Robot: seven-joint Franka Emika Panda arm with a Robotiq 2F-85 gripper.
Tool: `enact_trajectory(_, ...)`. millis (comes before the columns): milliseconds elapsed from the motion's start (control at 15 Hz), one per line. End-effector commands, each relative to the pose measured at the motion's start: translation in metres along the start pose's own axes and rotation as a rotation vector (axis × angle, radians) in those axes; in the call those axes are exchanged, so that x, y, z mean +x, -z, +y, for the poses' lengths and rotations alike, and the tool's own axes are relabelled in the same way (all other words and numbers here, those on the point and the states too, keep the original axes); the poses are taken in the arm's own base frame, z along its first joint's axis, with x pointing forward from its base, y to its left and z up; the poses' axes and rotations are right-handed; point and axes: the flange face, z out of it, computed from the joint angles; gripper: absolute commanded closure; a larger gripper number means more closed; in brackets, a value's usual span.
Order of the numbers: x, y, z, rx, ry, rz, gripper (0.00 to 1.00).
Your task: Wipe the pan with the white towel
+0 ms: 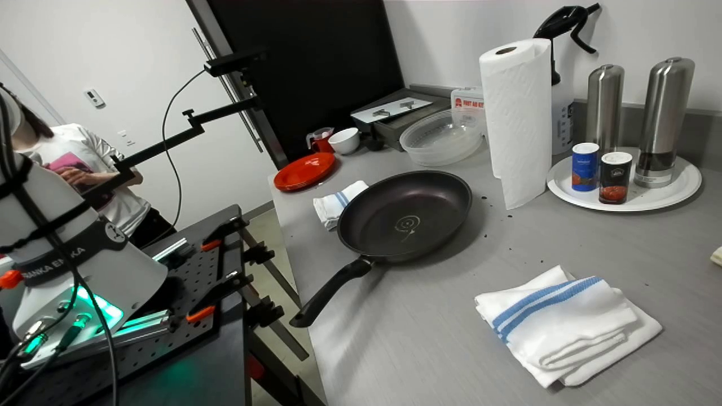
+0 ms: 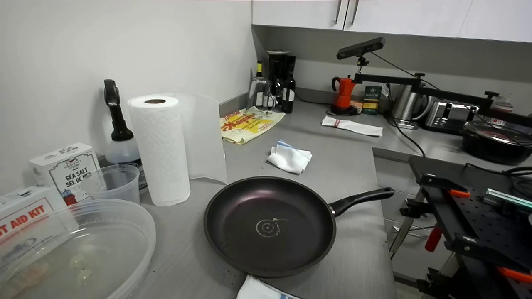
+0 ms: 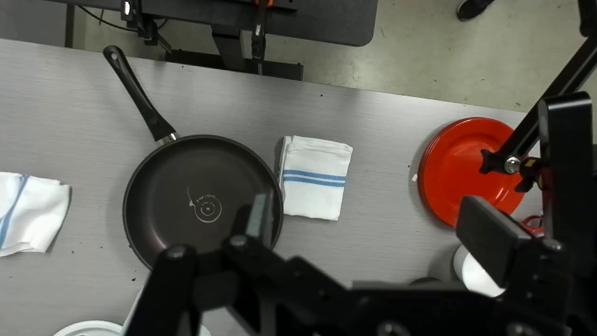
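Observation:
The black pan (image 1: 406,217) lies flat on the grey counter in both exterior views (image 2: 270,228), its inside bare. It also shows in the wrist view (image 3: 200,200), handle toward the counter edge. Two white towels with blue stripes lie on the counter on opposite sides of the pan. One towel is a neat rectangle (image 3: 315,196) close beside the rim, also in an exterior view (image 1: 333,206). The other towel (image 1: 569,327) is looser and farther off, at the wrist view's left edge (image 3: 30,214). My gripper (image 3: 373,224) is open and empty above the counter, out of both exterior views.
Red plates (image 3: 461,168) and a white bowl (image 3: 478,275) stand past the neat towel. A paper-towel roll (image 1: 519,124), a clear plastic container (image 1: 440,149) and a white plate (image 1: 643,200) with shakers and mills stand toward the wall. A camera arm (image 3: 564,186) reaches over the plates.

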Motion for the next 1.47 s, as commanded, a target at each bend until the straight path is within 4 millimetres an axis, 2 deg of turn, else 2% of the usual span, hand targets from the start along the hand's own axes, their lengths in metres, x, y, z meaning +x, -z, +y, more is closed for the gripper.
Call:
enact_trajectory(0, 0.0001, 0.0004, 0.0000, 0.000, 0.000, -0.001, 0.00)
enact_trajectory(1400, 0.0004, 0.0005, 0.0002, -0.008, 0.022, 0.003, 0.00)
